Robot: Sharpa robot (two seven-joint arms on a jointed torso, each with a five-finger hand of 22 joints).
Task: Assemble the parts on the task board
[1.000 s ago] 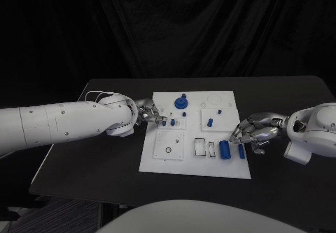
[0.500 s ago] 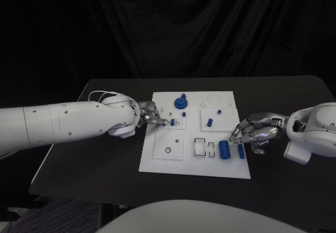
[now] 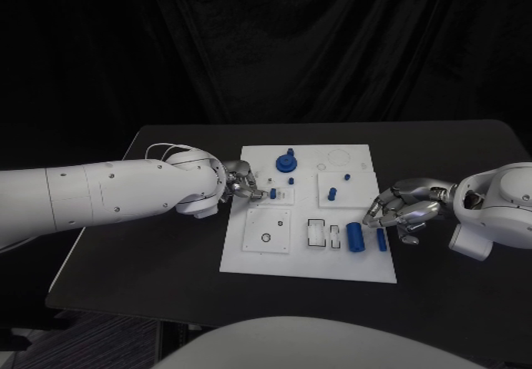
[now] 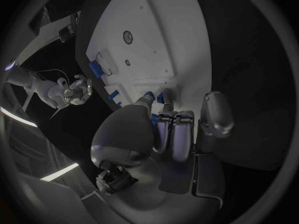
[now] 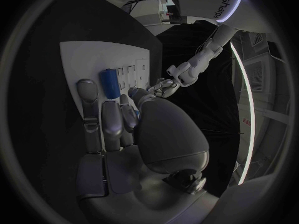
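Note:
The white task board (image 3: 257, 254) lies mid-table. On it stand a blue gear-like part (image 3: 287, 162), small blue pegs (image 3: 273, 193) (image 3: 347, 177), a blue cylinder (image 3: 355, 237) and a blue bar (image 3: 381, 239). My left hand (image 3: 244, 187) is at the board's left edge, its fingers (image 4: 171, 134) curled beside two pegs (image 4: 167, 97), with a small blue peg (image 4: 154, 118) showing between thumb and fingers. My right hand (image 3: 401, 209) hovers at the board's right edge over the bar, fingers (image 5: 102, 119) together. A blue sliver (image 5: 136, 113) shows beside its thumb. The cylinder (image 5: 109, 82) lies just past the fingertips.
The board carries raised white blocks with slots (image 3: 318, 232) and round holes (image 3: 267, 237). Bare black table (image 3: 155, 254) surrounds it on all sides, with its front edge close to me.
My left hand has edged right, further over the board's left edge toward the two small pegs. The right hand has stayed still.

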